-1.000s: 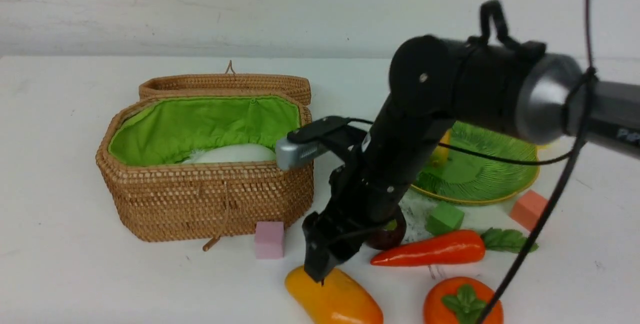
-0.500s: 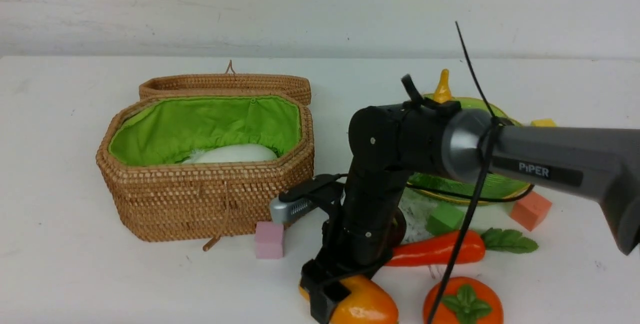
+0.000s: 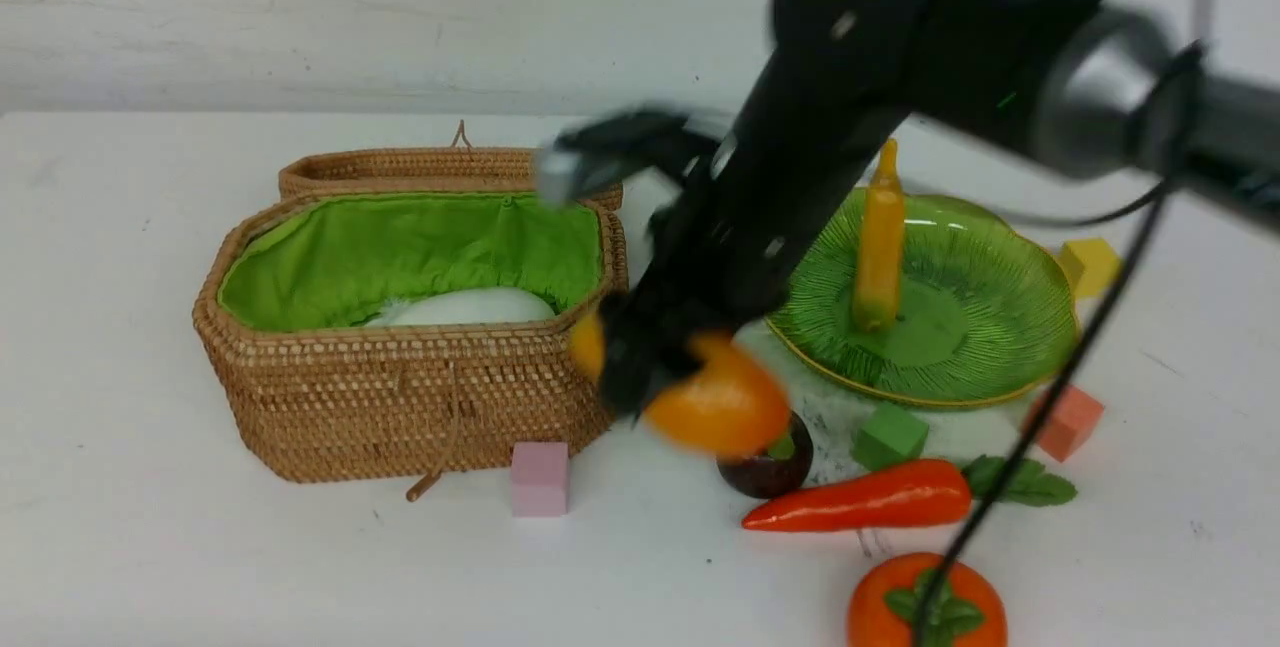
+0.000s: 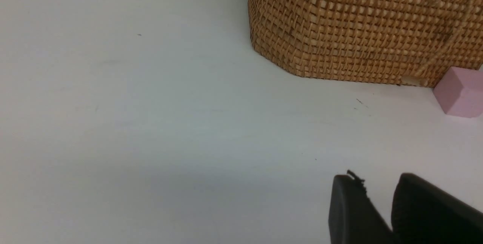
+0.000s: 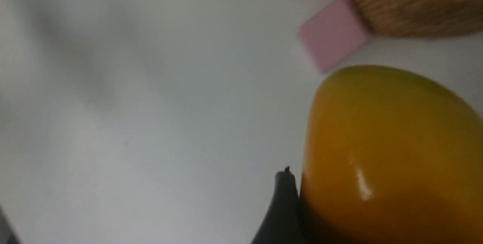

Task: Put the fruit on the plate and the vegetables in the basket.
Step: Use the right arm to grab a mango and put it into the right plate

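Mango (image 3: pixel 725 407) clamped in right claw (image 3: pixel 640 377), held clear of desk (image 3: pixel 150 547), just in front of basket's (image 3: pixel 400 397) right corner, above mangosteen (image 3: pixel 765 472). Done: banana (image 3: pixel 878 237) on plate (image 3: pixel 1000 327); radish (image 3: pixel 470 307) in basket. Left: mango to plate, then mangosteen and persimmon (image 3: pixel 925 607); carrot (image 3: pixel 870 497) to basket. Eggplant not in view. Left claw (image 4: pixel 379 189) low beside basket, empty; cannot tell whether quite together.
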Tool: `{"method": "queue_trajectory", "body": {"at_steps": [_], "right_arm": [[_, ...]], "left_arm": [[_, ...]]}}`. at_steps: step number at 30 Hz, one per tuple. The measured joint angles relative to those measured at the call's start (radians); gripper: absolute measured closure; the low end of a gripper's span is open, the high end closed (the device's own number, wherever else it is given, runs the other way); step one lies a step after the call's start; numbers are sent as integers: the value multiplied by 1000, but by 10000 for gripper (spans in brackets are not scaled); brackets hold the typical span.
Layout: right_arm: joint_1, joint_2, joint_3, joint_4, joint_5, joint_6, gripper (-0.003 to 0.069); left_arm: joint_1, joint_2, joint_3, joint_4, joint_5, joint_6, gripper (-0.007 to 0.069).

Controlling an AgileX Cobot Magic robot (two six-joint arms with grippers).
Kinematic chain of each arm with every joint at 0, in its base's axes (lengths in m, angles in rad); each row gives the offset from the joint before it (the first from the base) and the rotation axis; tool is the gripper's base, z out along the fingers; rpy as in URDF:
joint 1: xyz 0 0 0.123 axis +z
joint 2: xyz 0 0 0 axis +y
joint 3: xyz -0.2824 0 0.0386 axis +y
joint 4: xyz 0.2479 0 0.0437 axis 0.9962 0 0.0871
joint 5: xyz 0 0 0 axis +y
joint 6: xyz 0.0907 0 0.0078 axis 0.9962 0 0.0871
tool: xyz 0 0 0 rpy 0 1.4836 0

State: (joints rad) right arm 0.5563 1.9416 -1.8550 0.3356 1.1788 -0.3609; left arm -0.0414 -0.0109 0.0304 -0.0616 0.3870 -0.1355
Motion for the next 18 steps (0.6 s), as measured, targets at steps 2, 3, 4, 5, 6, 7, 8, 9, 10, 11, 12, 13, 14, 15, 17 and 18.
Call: {"method": "queue_trajectory", "body": {"at_steps": [2,3,4,5,6,7,8,9,10,11,12,13,14,15,17,18], "right_arm": [[-81,-27,-18,-58,-54,59,88],[-115,-31,-19,-78,-80,92,88],[-159,-32,-19,-95,-113,140,88],[-177,-32,-19,-101,-127,161,88],[-246,-22,-19,-113,-179,256,88],[-286,-9,-17,-117,-211,321,88],[-322,13,-16,-120,-238,385,88],[-329,17,-16,-122,-242,397,88],[-379,59,-16,-126,-269,492,88],[-379,64,-16,-126,-269,492,88],[-411,115,-15,-127,-278,550,88],[-425,148,-13,-127,-282,574,88],[-435,179,-9,-127,-285,594,88],[-443,202,-7,-127,-288,611,88],[-450,251,-5,-120,-300,638,88],[-452,268,-5,-117,-305,643,88]], "left_arm": [[0,0,0,0,0,0,454],[0,0,0,0,0,0,452],[0,0,0,0,0,0,451],[0,0,0,0,0,0,451],[0,0,0,0,0,0,448],[0,0,0,0,0,0,447],[0,0,0,0,0,0,446],[0,0,0,0,0,0,445],[0,0,0,0,0,0,444],[0,0,0,0,0,0,444],[0,0,0,0,0,0,441],[0,0,0,0,0,0,440],[0,0,0,0,0,0,439],[0,0,0,0,0,0,438],[0,0,0,0,0,0,438],[0,0,0,0,0,0,438]]}}
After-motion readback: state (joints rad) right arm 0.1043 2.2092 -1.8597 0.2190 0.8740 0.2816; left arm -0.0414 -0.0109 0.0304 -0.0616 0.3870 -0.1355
